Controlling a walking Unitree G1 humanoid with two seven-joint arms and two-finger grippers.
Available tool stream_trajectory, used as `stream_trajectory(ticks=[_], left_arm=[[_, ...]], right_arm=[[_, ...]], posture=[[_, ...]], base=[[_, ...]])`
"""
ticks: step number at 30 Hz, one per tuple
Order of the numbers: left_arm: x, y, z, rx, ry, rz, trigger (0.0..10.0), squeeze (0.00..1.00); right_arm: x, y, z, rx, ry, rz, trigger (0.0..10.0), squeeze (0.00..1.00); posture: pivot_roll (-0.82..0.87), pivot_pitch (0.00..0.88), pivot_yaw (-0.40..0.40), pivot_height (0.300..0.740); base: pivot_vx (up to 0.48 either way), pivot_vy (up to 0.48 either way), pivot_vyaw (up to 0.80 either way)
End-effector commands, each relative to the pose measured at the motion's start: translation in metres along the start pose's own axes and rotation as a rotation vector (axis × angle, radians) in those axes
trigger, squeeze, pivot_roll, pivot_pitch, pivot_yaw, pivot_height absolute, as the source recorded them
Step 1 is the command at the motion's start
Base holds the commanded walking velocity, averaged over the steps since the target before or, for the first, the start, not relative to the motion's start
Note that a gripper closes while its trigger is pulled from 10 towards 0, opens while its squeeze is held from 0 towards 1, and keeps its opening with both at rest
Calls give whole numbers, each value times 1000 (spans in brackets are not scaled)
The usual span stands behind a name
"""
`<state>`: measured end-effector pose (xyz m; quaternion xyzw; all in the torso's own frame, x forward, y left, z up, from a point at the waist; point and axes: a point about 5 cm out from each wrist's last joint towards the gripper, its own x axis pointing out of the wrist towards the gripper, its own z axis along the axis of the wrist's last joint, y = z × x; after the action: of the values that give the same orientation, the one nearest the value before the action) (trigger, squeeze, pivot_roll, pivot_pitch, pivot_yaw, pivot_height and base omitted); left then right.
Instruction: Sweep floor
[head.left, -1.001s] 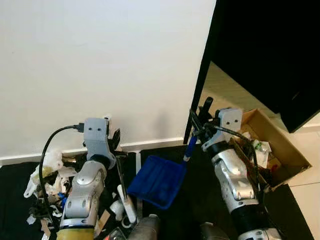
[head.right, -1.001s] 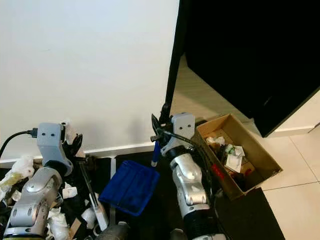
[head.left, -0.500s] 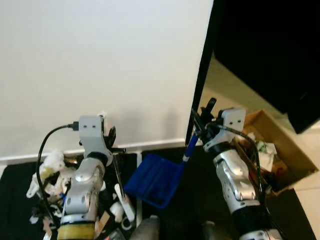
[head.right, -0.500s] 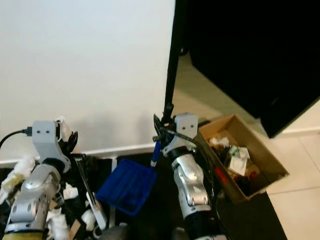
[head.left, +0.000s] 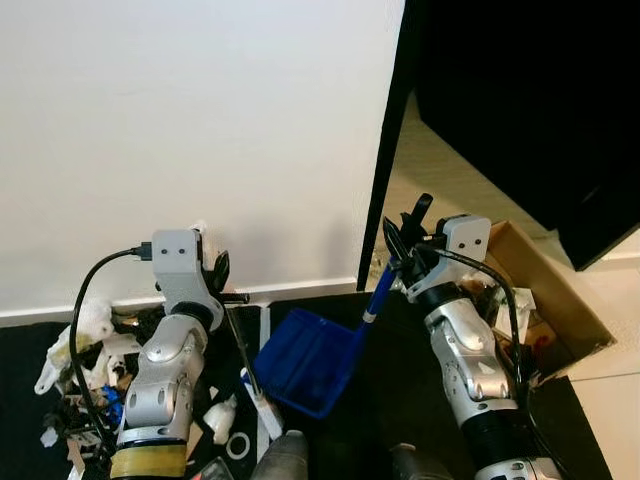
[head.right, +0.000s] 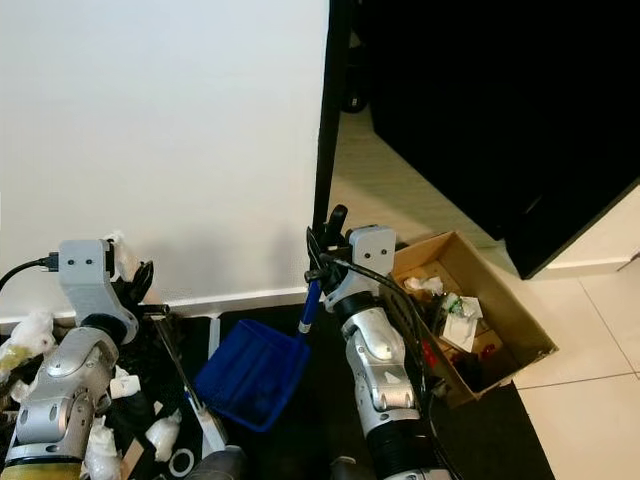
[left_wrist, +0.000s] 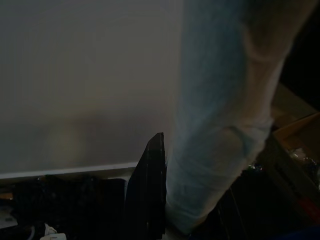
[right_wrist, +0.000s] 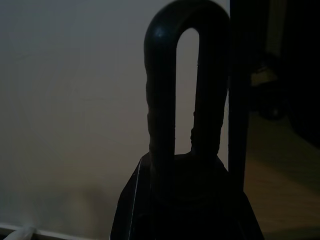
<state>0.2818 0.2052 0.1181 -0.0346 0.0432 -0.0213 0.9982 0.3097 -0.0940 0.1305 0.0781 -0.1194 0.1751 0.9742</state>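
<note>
The right gripper (head.left: 402, 262) is squeezing the handle of the blue plastic dustpan (head.left: 308, 360), light and stiff, hanging low by the black floor mat (head.left: 400, 400). The left gripper (head.left: 222, 292) is squeezing the thin broom stick (head.left: 245, 352), beside white crumpled paper scraps (head.left: 85, 345).

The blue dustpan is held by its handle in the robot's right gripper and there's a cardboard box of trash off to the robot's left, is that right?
Not quite. The right gripper does hold the blue dustpan by its handle, but the cardboard box of trash sits to the robot's right, as the right eye view shows.
</note>
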Motion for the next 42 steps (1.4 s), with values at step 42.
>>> stream_trajectory(ticks=[42], left_arm=[[-48, 143, 70, 588, 0, 13, 10000, 0]], right_arm=[[-13, -50, -9, -291, 105, 135, 10000, 0]], posture=[[253, 268, 9, 740]], base=[[0, 0, 0]])
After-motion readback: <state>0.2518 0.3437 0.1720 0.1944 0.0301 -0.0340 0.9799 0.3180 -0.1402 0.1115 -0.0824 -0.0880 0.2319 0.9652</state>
